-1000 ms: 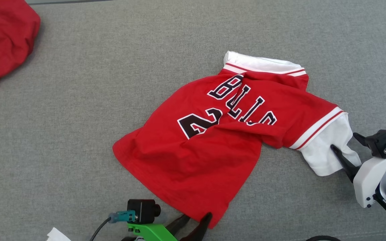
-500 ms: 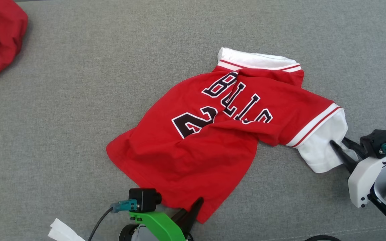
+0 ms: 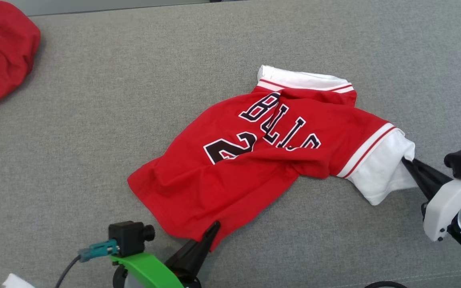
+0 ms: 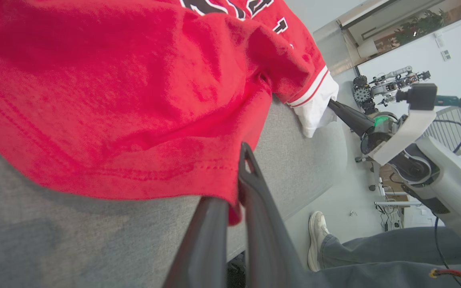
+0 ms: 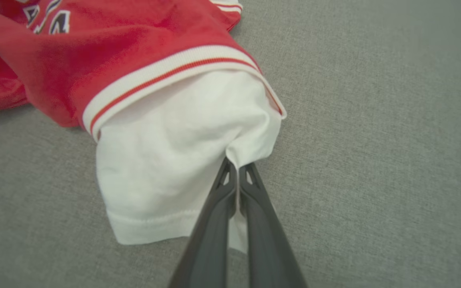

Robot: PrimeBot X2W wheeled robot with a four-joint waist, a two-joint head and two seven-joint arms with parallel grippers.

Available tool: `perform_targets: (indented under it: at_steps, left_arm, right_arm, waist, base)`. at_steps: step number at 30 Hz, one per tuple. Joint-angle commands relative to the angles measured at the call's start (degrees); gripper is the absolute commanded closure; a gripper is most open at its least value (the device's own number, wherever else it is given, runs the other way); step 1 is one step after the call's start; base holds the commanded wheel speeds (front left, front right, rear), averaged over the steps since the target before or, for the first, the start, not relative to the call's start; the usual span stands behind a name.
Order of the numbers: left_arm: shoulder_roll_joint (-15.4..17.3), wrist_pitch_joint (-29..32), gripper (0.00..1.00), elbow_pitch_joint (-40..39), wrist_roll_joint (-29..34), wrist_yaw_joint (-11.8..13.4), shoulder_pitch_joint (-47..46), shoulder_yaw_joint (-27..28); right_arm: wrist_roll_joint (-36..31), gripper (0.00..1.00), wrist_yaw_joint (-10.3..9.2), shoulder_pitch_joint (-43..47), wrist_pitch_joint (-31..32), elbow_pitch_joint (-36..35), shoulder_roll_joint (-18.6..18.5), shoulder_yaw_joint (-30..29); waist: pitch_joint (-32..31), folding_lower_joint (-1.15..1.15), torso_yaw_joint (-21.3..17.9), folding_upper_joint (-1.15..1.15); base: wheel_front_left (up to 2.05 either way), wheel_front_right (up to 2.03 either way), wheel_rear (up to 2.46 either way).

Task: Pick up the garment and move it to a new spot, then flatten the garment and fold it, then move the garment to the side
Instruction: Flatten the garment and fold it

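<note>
Open surface [image 3: 86,120] between garment [image 3: 254,164], red bundle [image 3: 2,52]

I get bright, even, diffuse light from overhead in the head view, sharp across the grey surface [image 3: 94,132] with no glare, and the garment [image 3: 250,168] throws only a thin, soft shadow along its near edge. My left wrist view bends strongly at its edges, its fingers [image 4: 260,232] blur close to the lens, and the far room on the right washes out pale. In the right wrist view the fingers [image 5: 213,232] look soft, and the red cloth at the far left is out of focus.
</note>
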Motion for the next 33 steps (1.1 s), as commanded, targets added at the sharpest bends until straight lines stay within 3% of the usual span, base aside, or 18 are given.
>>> perform_targets:
  at_steps: [1, 4, 9, 13, 16, 20, 23, 26, 29, 33]
  left_arm:
    - [0.9, 0.1, 1.0, -2.5, -0.8, 0.1, 0.9, 1.1]
    - [2.3, 0.5, 1.0, -9.1, -3.0, 0.5, 2.4, 3.1]
    - [4.4, 2.5, 1.0, -20.5, -7.1, 1.7, 0.6, 7.7]
    - [8.8, 7.6, 1.0, -25.8, -9.1, 2.9, -9.3, 13.0]
    - [11.8, 12.7, 1.0, -24.5, -12.5, 4.9, -21.5, 17.2]
    - [14.3, 18.1, 1.0, -14.2, -14.1, 6.9, -41.6, 18.9]
    - [13.1, 18.8, 1.0, -2.5, -12.3, 8.1, -57.7, 18.1]
    - [11.7, 16.0, 1.0, 9.0, -8.2, 7.6, -71.0, 16.5]
    - [9.7, 8.7, 1.0, 19.2, -3.1, 5.6, -82.3, 15.4]
    - [7.0, -5.4, 1.0, 29.9, 1.6, 1.9, -91.4, 15.7]
  right_arm:
    - [1.5, 1.0, -0.11, 0.5, -0.5, -1.3, 0.1, -1.2]
    - [7.0, 1.0, -0.1, 1.5, -1.2, -6.1, 1.6, -4.9]
    - [21.4, 1.0, -0.09, 2.2, 0.2, -21.2, 4.0, -13.8]
    - [27.1, 1.0, -0.05, -2.2, 5.0, -27.5, 5.3, -22.3]
    - [28.2, 1.0, -0.05, -10.4, 10.5, -28.0, 7.4, -26.2]
    - [24.3, 1.0, -0.05, -29.3, 17.4, -21.4, 14.7, -27.6]
    - [15.3, 1.0, -0.04, -47.7, 18.0, -11.7, 24.0, -29.8]
    - [5.4, 1.0, -0.04, -64.7, 12.6, -0.4, 33.2, -34.6]
    - [-2.4, 1.0, -0.05, -78.4, 3.4, 9.5, 35.7, -38.5]
    - [4.0, 1.0, -0.05, -90.4, -9.3, 21.7, 36.2, -34.0]
  waist:
    - [-0.5, 0.0, -0.1, 0.0]
    - [-0.9, 0.0, -0.1, 0.0]
    - [0.3, 0.0, 0.4, 0.0]
    - [3.8, 0.0, 1.7, 0.0]
    - [8.4, 0.0, 2.5, 0.0]
    - [15.3, 0.0, 3.6, 0.0]
    - [19.7, 0.0, 4.4, 0.0]
    - [22.7, 0.0, 4.2, 0.0]
    - [24.8, 0.0, 4.1, 0.0]
    - [26.0, 0.0, 4.0, 0.0]
  base:
    - [0.0, 0.0, 0.0]
    - [0.0, 0.0, 0.0]
    - [0.0, 0.0, 0.0]
    - [0.0, 0.0, 0.0]
    - [0.0, 0.0, 0.0]
    - [0.0, 0.0, 0.0]
    - [0.0, 0.0, 0.0]
    - [0.0, 0.0, 0.0]
    - [0.0, 0.0, 0.0]
    - [0.0, 0.0, 0.0]
